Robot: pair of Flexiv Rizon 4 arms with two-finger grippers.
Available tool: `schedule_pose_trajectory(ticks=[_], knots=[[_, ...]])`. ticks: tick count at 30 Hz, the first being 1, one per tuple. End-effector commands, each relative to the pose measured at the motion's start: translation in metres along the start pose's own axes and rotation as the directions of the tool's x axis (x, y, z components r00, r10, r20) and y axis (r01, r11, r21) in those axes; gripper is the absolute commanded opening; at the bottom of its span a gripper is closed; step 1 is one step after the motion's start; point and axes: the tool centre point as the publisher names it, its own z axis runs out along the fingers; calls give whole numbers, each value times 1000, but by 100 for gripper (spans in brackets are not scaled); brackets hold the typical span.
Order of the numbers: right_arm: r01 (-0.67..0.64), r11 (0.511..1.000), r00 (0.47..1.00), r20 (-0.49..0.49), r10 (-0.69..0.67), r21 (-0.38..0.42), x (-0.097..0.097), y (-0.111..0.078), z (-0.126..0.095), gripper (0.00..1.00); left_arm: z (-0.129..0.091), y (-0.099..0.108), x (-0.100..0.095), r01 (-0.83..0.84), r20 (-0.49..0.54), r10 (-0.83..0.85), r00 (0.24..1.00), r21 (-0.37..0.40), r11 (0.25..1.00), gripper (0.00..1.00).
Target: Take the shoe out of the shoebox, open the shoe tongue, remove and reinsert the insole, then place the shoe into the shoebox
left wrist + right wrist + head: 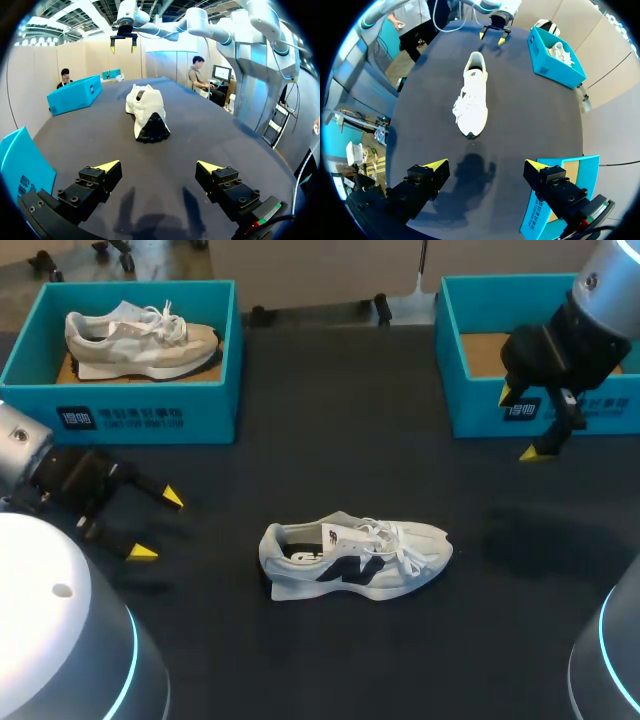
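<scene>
Nearest the robot, a pale grey-and-white sneaker (pixel 355 560) with a dark side marking stands on its sole on the black table (pixel 330 420), out of any box, heel toward my left arm and toe toward my right. Its white laces (pixel 390 538) lie loose over the tongue. The opening at the heel shows a dark lining with a pale patch, but whether that is the insole cannot be made out. The left gripper (pixel 158 525) hangs low over the table off the sneaker's heel end, well apart from it. Its jaws are spread wide with nothing between them, and the left wrist view (pixel 159 166) shows only bare table there, with the sneaker's black heel (pixel 147 112) ahead. The right gripper (pixel 525 425) sits higher, in front of the right shoebox (pixel 480 410), and its jaws are equally wide with nothing in them. In the right wrist view (pixel 486 164) the sneaker's toe (pixel 474 97) points back at it. The arm hides part of that teal box, and what shows of the floor is plain cardboard. Farthest off, the left shoebox (pixel 120 390) holds a second sneaker (pixel 140 340), cream and beige, lying lengthwise.
</scene>
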Motion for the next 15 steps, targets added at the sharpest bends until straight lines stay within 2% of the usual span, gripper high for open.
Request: schedule_pose_trajectory(ticks=[1,9,15], knots=[[-1,1000,1000,-1,1,4,-1,1,1,100,1,0,0,-1,0,1,1000,-1,1000,100],[-1,1000,1000,-1,1,4,-1,1,1,100,2,-1,1,4,6,-4,1000,9,1000,100],[-1,1000,1000,-1,1,4,-1,1,1,100,22,-5,10,86,35,-88,995,53,995,100]])
